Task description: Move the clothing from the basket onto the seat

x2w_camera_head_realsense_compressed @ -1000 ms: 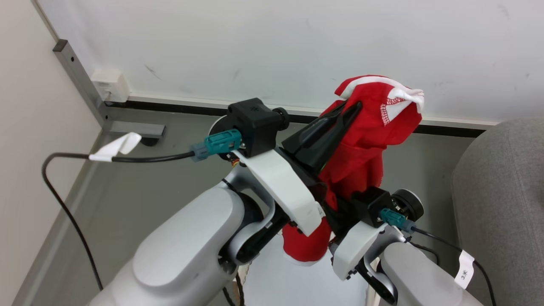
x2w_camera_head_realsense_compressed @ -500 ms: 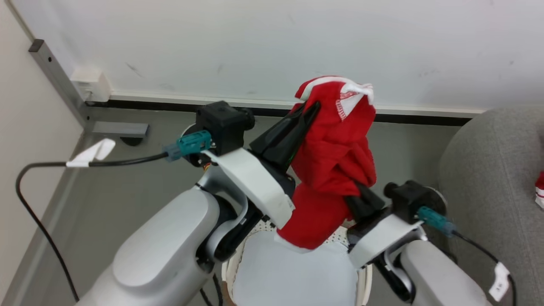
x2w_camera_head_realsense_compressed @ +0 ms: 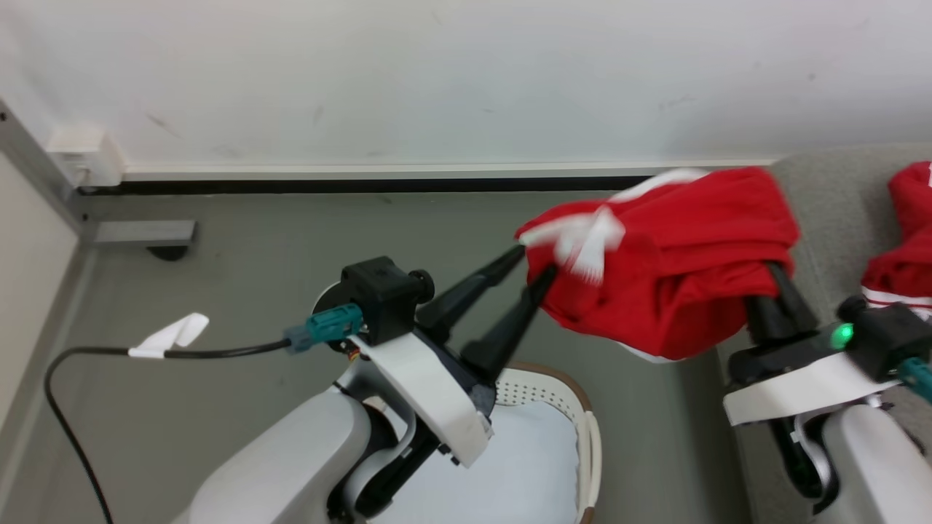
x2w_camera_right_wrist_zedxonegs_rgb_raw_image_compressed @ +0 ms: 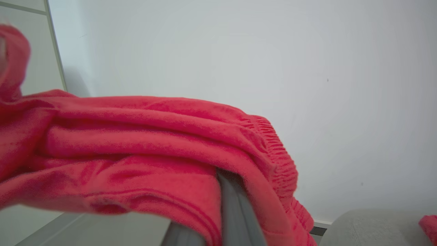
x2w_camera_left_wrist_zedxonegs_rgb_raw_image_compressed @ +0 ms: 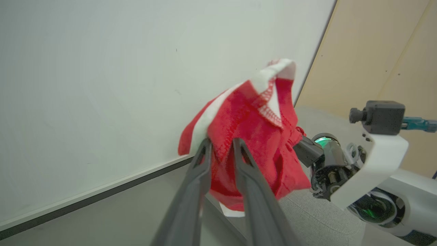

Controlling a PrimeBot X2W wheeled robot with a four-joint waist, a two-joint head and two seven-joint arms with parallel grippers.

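Beyond the basket (x2w_camera_head_realsense_compressed: pixel 587 437), the left gripper (x2w_camera_head_realsense_compressed: pixel 537 262) stands with jaws parted, its tips just touching a red garment (x2w_camera_head_realsense_compressed: pixel 684 262) hanging in the air over the floor (x2w_camera_head_realsense_compressed: pixel 291 240) at the seat's (x2w_camera_head_realsense_compressed: pixel 823 189) edge. The right gripper (x2w_camera_head_realsense_compressed: pixel 778 280) is buried in cloth, and its jaws are clamped. If that hold loosens, the garment may slide to the floor, short of the seat.
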